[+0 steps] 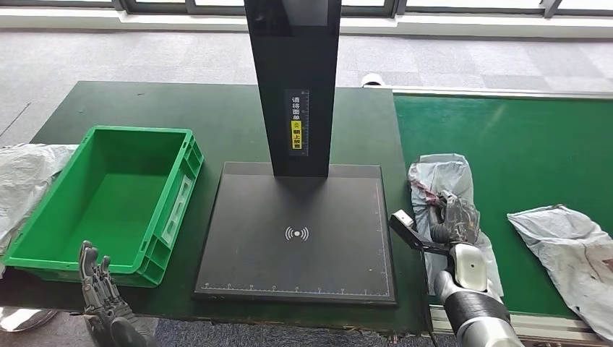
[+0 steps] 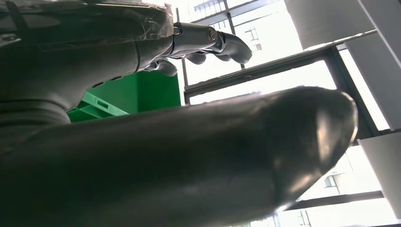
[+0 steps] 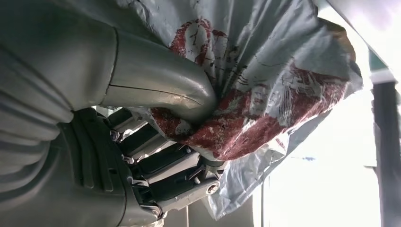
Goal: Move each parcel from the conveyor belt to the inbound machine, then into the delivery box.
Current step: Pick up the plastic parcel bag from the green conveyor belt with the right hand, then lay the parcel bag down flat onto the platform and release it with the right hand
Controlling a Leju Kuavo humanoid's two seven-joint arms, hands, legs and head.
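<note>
Your right hand (image 1: 454, 217) gripped the parcel (image 1: 442, 181) on the belt (image 1: 520, 152), its long axis running away from you; the scanner plate (image 1: 298, 231) lay to its left. Your left hand (image 1: 97, 278) hung released, holding nothing.

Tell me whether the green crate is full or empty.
Empty: the green crate shows its bare floor and walls in the head view, with no parcel inside.

Grey carpet tiles (image 1: 144, 54) are covering the floor beyond a dark green table (image 1: 217, 116). A row of dark-framed windows (image 1: 217, 6) is running along the far wall above a pale sill (image 1: 470, 25), and bright daylight is coming in through the panes (image 2: 283, 85).
</note>
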